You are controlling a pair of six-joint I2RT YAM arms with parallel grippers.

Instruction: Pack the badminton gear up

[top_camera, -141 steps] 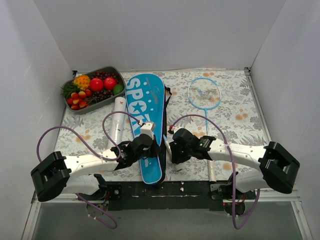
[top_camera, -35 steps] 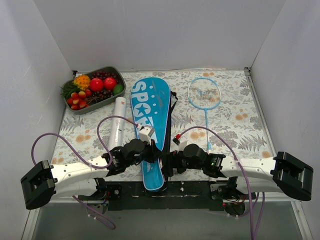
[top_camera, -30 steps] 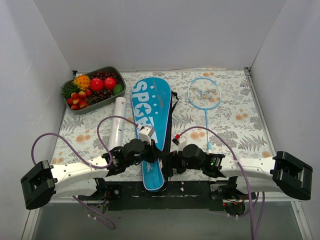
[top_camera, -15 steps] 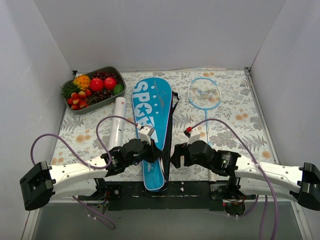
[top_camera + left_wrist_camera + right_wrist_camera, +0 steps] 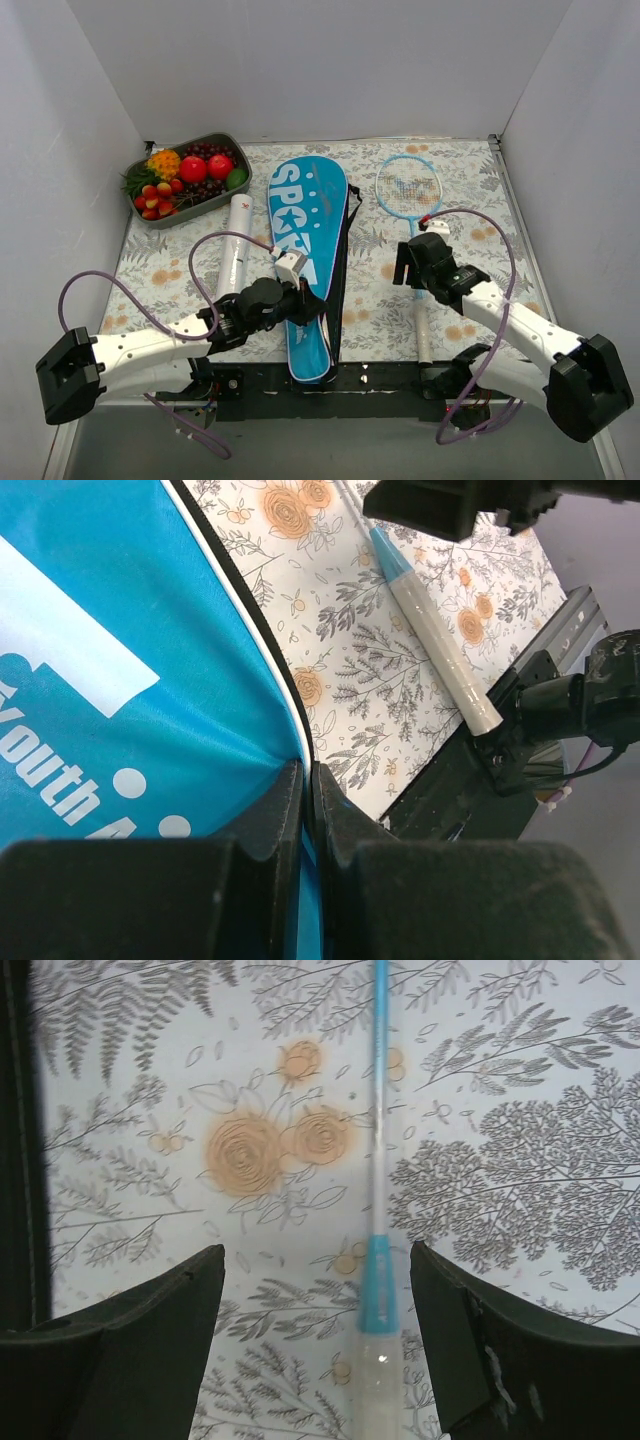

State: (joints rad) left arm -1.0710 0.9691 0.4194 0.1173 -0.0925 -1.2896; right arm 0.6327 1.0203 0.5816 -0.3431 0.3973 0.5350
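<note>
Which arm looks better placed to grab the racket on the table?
The right. The right hand hovers open over the racket, its shaft between the fingers, while the left hand is shut on the edge of the blue bag.

The blue bag [image 5: 305, 250], racket-shaped with white "SPORT" lettering, lies flat, wide end far, its black strap [image 5: 342, 262] running along its right edge. Well right of the bag lies a light-blue racket [image 5: 409, 187], head far, silvery handle near. Just left of the bag lies a white tube [image 5: 234, 255], roughly parallel to it.
</note>
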